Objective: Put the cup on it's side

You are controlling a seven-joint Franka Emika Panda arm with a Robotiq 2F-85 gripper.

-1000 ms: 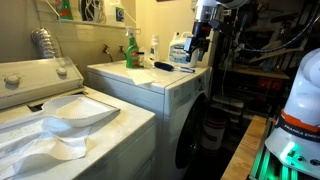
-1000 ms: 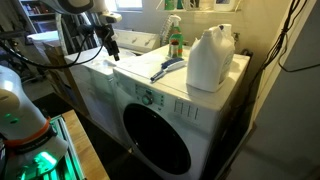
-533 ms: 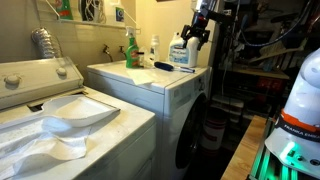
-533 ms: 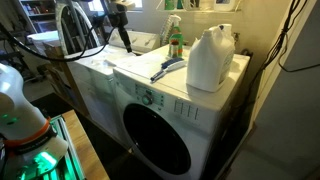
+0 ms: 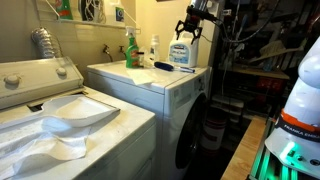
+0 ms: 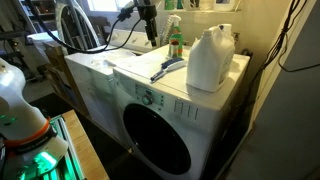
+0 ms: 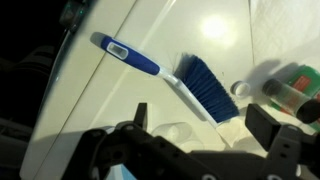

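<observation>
In the wrist view a faint whitish, translucent rounded shape, which I take to be the cup (image 7: 173, 130), lies on the white washer top just below my jaws, next to the brush bristles. I cannot make the cup out in either exterior view. My gripper (image 7: 203, 120) is open and empty, its two dark fingers spread wide over that spot. In both exterior views the gripper (image 5: 188, 28) (image 6: 148, 25) hangs well above the washer top, pointing down.
A blue-handled brush (image 7: 170, 75) (image 5: 170, 67) (image 6: 165, 68) lies on the washer top (image 6: 150, 80). A green spray bottle (image 5: 131, 50) (image 6: 175, 40), a slim white bottle (image 5: 154, 48) and a large white jug (image 6: 210, 60) (image 5: 180, 52) stand there too.
The arm has risen and swung in from the washer's edge to a spot over its top. The gripper stays open and empty.
</observation>
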